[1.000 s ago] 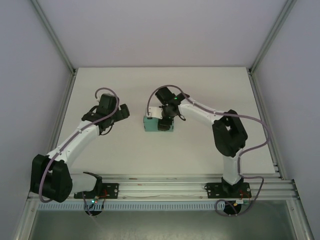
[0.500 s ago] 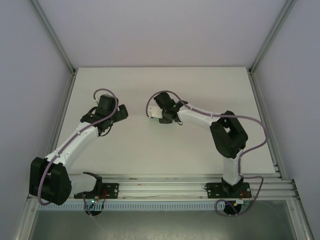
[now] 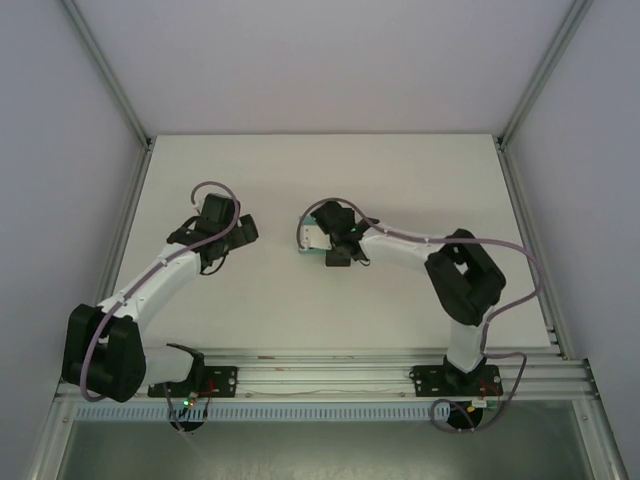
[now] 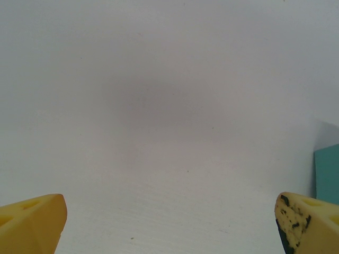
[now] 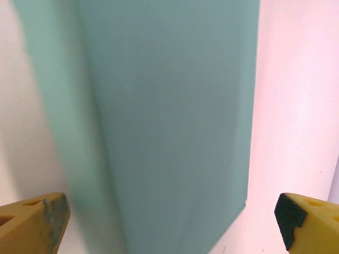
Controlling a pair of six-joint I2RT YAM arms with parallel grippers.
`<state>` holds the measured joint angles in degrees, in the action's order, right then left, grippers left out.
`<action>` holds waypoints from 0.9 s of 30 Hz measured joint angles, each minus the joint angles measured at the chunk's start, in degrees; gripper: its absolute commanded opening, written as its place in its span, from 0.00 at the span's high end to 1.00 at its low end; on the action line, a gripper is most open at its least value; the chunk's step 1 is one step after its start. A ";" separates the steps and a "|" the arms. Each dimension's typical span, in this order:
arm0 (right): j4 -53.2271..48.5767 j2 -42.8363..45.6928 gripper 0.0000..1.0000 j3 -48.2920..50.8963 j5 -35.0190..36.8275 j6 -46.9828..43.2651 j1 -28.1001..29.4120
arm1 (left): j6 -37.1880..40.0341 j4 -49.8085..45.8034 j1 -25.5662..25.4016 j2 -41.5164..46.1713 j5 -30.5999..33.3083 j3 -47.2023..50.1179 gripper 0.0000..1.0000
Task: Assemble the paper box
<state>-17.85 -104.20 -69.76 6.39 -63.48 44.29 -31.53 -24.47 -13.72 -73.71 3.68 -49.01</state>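
The paper box (image 5: 169,106) is plain teal-green card, close under my right wrist camera and blurred. My right gripper (image 5: 169,225) is open, its yellow fingertips (image 5: 34,222) standing wide on either side of the box's near end without touching it. From above, the right gripper (image 3: 330,250) hangs over the box (image 3: 312,251) at mid-table and covers most of it. My left gripper (image 3: 243,229) is open to the left of the box, with bare table between its fingers. A teal edge of the box (image 4: 328,174) shows at the right of the left wrist view.
The white table (image 3: 400,170) is walled by grey panels with aluminium posts (image 3: 110,90). An aluminium rail (image 3: 330,375) with both arm bases runs along the near edge. Cables loop over both arms.
The right gripper stayed over the box, hiding most of it, and its jaws are wide open. The left arm shifted only slightly.
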 measured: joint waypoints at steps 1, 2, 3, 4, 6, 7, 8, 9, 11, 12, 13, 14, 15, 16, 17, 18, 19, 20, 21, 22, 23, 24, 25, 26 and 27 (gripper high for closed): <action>-1.40 1.60 0.00 0.00 -0.96 0.87 0.04 | 0.07 0.17 0.00 -0.28 0.00 0.00 0.00; -3.04 3.67 0.00 0.00 -2.10 1.95 0.04 | 0.11 0.46 0.00 -0.52 0.02 0.00 0.00; -4.20 5.27 0.00 0.00 -2.84 2.58 0.02 | 0.15 0.87 0.00 -0.66 0.02 0.00 0.00; -5.55 7.21 0.00 0.04 -3.74 3.37 -0.09 | 0.35 1.40 0.00 -0.68 0.04 0.00 0.00; -7.13 11.26 0.00 0.81 -5.20 4.92 -0.48 | 0.98 2.95 0.00 -0.68 0.24 0.00 0.00; -7.26 13.22 0.00 1.55 -5.86 5.77 -0.79 | 1.44 3.74 0.00 -0.68 0.37 0.00 0.00; -7.15 15.69 0.01 2.89 -6.69 7.04 -1.44 | 1.97 4.70 0.00 -0.68 0.90 0.00 0.00; -6.51 18.14 0.00 4.46 -7.50 8.52 -2.36 | 2.82 5.84 0.00 -0.57 1.57 0.09 0.00; -3.37 23.19 0.00 8.85 -8.26 13.22 -5.33 | 4.94 9.33 0.00 0.09 3.48 1.20 0.00; -1.16 25.70 0.00 11.34 -7.93 16.31 -7.37 | 6.21 11.58 0.02 0.70 4.92 2.38 0.00; 2.19 28.28 0.00 14.43 -7.26 20.22 -10.01 | 7.56 14.29 0.13 1.38 6.56 3.98 0.00; 5.03 30.38 0.00 17.05 -6.29 24.09 -12.68 | 8.94 17.46 0.33 2.03 8.33 6.03 0.00; 7.58 32.13 0.00 19.52 -5.09 28.20 -15.56 | 10.54 21.11 0.72 2.56 10.01 8.41 0.00; 10.32 33.73 0.00 22.03 -3.87 32.87 -18.97 | 12.07 24.87 1.22 2.93 11.52 10.99 0.00; 12.22 34.82 0.00 24.04 -2.73 37.00 -22.14 | 13.51 28.52 1.79 3.10 12.76 13.44 0.00; 13.77 35.54 0.00 25.70 -1.51 40.46 -24.92 | 14.97 32.09 2.45 3.10 13.94 15.91 0.00; 15.21 36.09 0.00 27.47 -0.02 44.24 -27.87 | 16.63 35.98 3.15 3.06 15.15 18.47 0.00; 16.57 36.28 0.00 28.96 1.44 47.04 -29.92 | 18.16 39.08 3.74 2.99 16.17 20.46 0.00; 18.16 36.35 0.00 30.53 2.75 49.42 -31.47 | 19.61 41.79 4.28 2.82 16.85 21.81 0.00; 20.13 36.33 0.00 32.41 3.82 51.49 -32.65 | 21.24 44.98 4.79 2.34 17.46 22.86 0.00; 23.04 36.22 0.00 34.69 4.57 53.13 -33.35 | 22.69 47.52 5.14 1.73 17.75 23.32 0.00; 25.59 35.98 0.00 36.72 5.07 54.10 -33.73 | 24.26 50.36 5.57 0.90 17.84 23.65 0.00; 30.27 35.28 0.00 39.67 5.46 55.21 -34.07 | 25.68 53.13 5.99 -0.15 17.84 23.82 0.00; 33.79 34.29 0.00 41.86 5.70 55.89 -34.29 | 26.86 56.00 6.43 -1.33 17.79 24.04 0.00; 37.16 32.96 0.00 43.65 5.81 56.33 -34.53 | 27.71 58.88 6.88 -2.69 17.79 24.41 0.00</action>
<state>19.31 -71.24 -26.11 12.21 -7.16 9.76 -3.81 34.41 -6.83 -76.40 21.47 -24.60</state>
